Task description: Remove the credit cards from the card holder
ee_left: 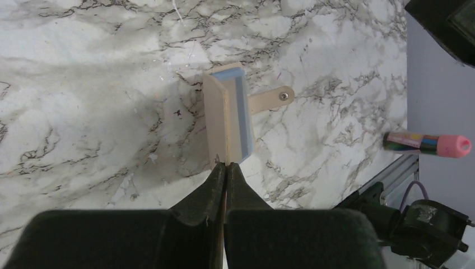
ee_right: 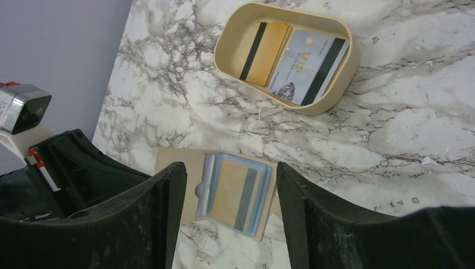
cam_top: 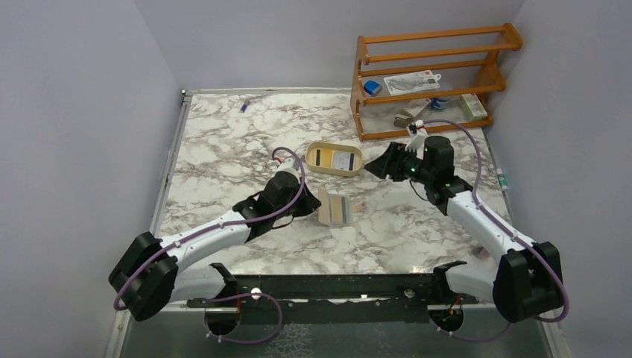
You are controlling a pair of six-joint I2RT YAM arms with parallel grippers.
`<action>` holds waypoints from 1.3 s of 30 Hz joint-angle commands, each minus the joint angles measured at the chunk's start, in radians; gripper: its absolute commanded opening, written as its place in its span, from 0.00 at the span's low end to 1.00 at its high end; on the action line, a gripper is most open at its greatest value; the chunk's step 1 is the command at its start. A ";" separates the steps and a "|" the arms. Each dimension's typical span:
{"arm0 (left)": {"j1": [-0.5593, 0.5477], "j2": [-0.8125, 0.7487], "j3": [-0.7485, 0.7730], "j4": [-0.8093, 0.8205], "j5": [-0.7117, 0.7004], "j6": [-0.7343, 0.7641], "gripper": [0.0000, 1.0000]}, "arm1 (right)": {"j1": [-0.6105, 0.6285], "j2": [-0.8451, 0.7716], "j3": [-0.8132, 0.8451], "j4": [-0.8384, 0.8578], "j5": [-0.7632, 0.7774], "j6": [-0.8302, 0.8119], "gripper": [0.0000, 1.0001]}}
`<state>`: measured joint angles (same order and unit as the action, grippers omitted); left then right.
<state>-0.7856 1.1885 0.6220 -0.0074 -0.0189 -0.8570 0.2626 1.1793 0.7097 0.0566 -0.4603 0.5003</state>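
Observation:
The tan card holder (cam_top: 335, 208) lies open on the marble table in front of the cream oval tray (cam_top: 316, 165). My left gripper (cam_top: 311, 206) is shut on its left flap; in the left wrist view (ee_left: 226, 166) the fingertips pinch the flap's near edge (ee_left: 215, 120), with a light blue card (ee_left: 241, 109) and the snap strap (ee_left: 271, 100) beyond. My right gripper (cam_top: 373, 167) is open and empty, hovering right of the tray. In the right wrist view (ee_right: 229, 221) the holder (ee_right: 178, 168) lies below, between the fingers, with a yellowish dark-striped card (ee_right: 238, 193) over light blue ones. Two cards (ee_right: 291, 59) lie in the tray (ee_right: 339, 75).
A wooden rack (cam_top: 432, 74) with small items stands at the back right. A purple pen (cam_top: 244, 104) lies at the back edge. A pink-capped marker (ee_left: 428, 144) lies off the table's right side. Grey walls close in on both sides.

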 commanded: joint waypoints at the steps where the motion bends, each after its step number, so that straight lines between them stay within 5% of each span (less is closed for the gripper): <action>1: -0.001 0.006 -0.128 0.075 -0.042 -0.052 0.00 | 0.039 0.029 -0.016 0.020 -0.080 -0.011 0.65; 10: -0.003 0.070 -0.271 0.182 -0.069 -0.108 0.00 | 0.278 0.125 -0.094 0.098 -0.042 0.079 0.66; 39: -0.002 0.007 -0.270 0.118 -0.110 -0.063 0.00 | 0.382 0.298 -0.194 0.115 0.122 0.118 0.65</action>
<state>-0.7856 1.2171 0.3569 0.1356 -0.0875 -0.9436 0.6407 1.4387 0.5220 0.1783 -0.4110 0.6357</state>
